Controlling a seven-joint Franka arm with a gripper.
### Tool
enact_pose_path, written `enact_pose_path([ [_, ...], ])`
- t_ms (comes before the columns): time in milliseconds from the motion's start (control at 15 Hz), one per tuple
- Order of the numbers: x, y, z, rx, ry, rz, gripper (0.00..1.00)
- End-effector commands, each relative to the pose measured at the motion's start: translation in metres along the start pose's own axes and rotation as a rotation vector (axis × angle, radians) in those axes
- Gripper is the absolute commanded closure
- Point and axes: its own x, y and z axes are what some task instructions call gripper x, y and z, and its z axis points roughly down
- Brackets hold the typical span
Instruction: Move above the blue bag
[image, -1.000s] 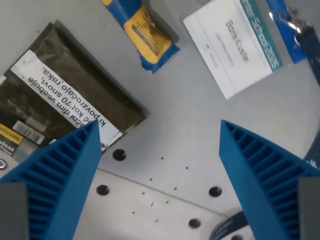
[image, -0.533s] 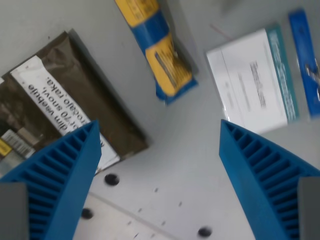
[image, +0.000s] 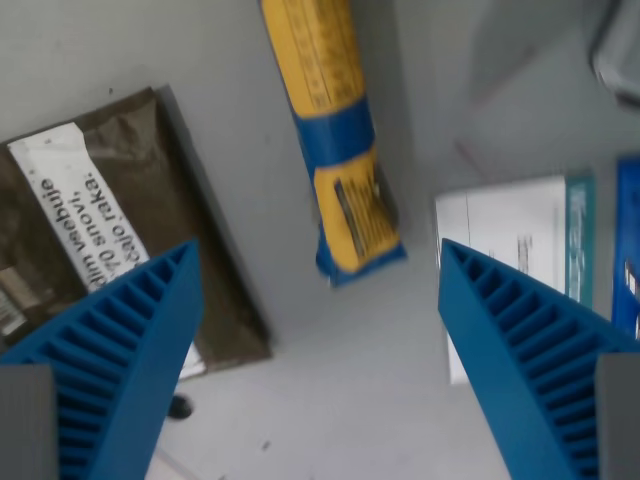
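Fingers (image: 120, 370) of blue ribbed plastic rose from the bottom corners of the wrist view, 1 at 8 o'clock and 1 at 4 o'clock, and the gripper (image: 315, 265) stood wide apart with nothing between its tips, only bare grey table (image: 330, 400) showing in the gap. Just above that gap, running from 12 o'clock down toward the centre, lay the blue bag (image: 340, 170), a long narrow packet with a yellow upper part, a blue band across its middle, and a yellow label with dark print near its lower sealed end. That end lay just above the midpoint between the fingertips, slightly tilted toward the wrist view's right. At 9 o'clock sat a flat dark brown pouch (image: 130, 190) bearing a white label with black lettering, its lower part hidden behind the left finger. At 3 o'clock a white card (image: 510, 240) with a teal stripe lay partly behind the right finger, and a blue strip (image: 628, 240) ran beside it at the frame edge. A small dark hole (image: 180, 406) marked the table at 7 o'clock.
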Motion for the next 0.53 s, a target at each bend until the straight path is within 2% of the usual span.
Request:
enact_pose_path([
  [67,0.013,0.005,0.01,0.036,0.004,-0.304,0.0],
  [533,0.027,0.008,0.032,0.023,0.006,-0.364,0.0],
])
